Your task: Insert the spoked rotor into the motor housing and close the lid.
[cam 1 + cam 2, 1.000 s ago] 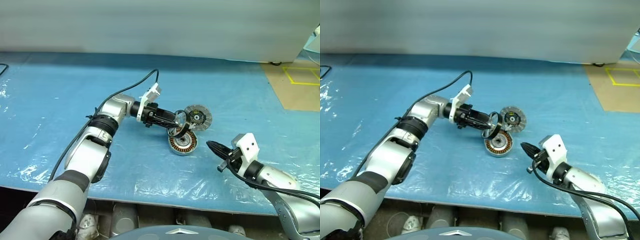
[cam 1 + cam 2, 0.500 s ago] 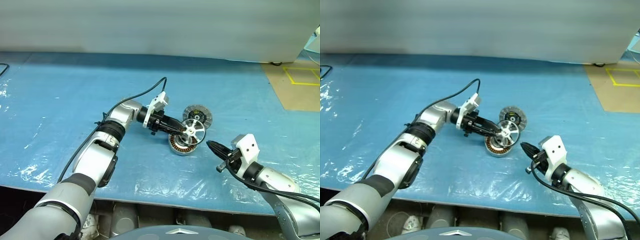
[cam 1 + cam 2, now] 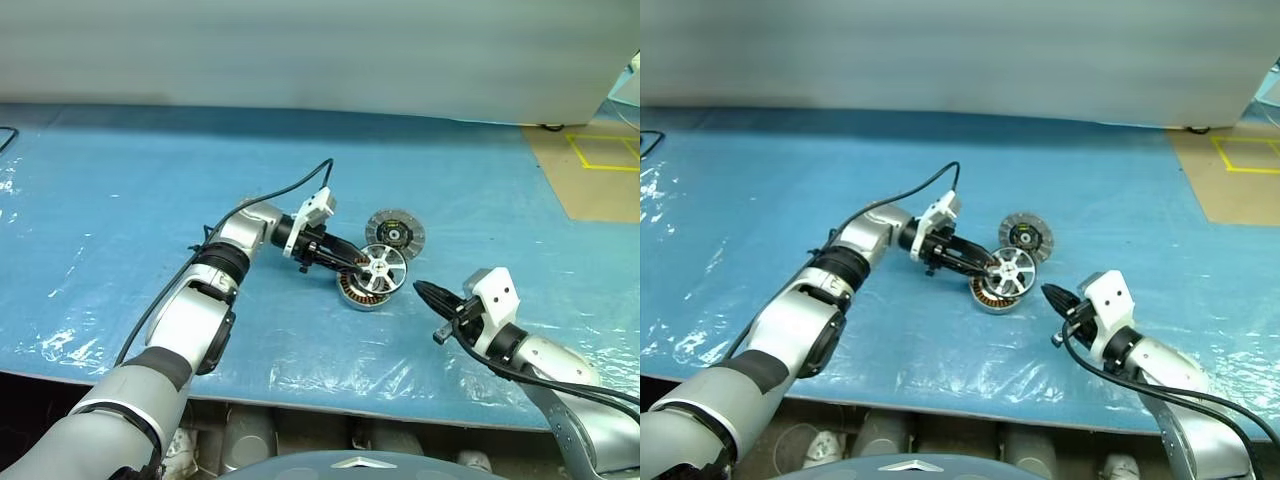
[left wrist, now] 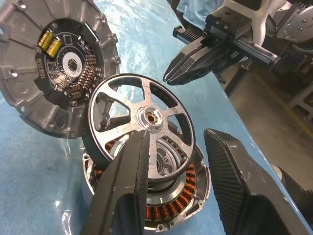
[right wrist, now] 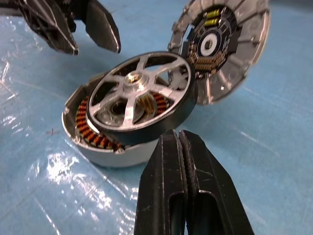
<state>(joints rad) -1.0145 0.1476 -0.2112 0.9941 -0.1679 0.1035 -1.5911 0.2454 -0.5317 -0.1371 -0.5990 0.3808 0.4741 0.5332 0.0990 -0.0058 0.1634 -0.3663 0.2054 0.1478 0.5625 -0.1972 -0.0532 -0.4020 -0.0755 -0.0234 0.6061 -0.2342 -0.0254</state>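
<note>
A: Quick status. Where's the rotor (image 4: pixel 148 128)?

B: On top of the housing (image 5: pixel 98 142), tilted, one edge riding up, not seated. You can see copper windings under the spokes on the low side. So step one is half done at best, by my read.

A: Is your left gripper (image 4: pixel 182 152) on it?

B: Looks like no. Fingers apart, one in front of the rotor face, the other off its rim, nothing pinched as far as I can tell. From the right wrist view those fingers sit just beside the housing, clear of the rotor.

A: Right gripper (image 5: pixel 180 147)?

B: Fingers pressed together, empty, parked just near the housing, pointing at it, not touching.

A: Lid (image 3: pixel 395 232)?

B: Just behind the housing on the blue sheet (image 3: pixel 120 190), ribbed face with the dark centre showing, its near edge touching or almost touching the rotor; can't tell which. Not placed yet.

A: What's left for you?

B: Level the rotor and press it down into the housing, then pick up the lid and close it on top. Watch the tilt: pushing the high edge could jam it or shove the housing along the sheet.
</note>
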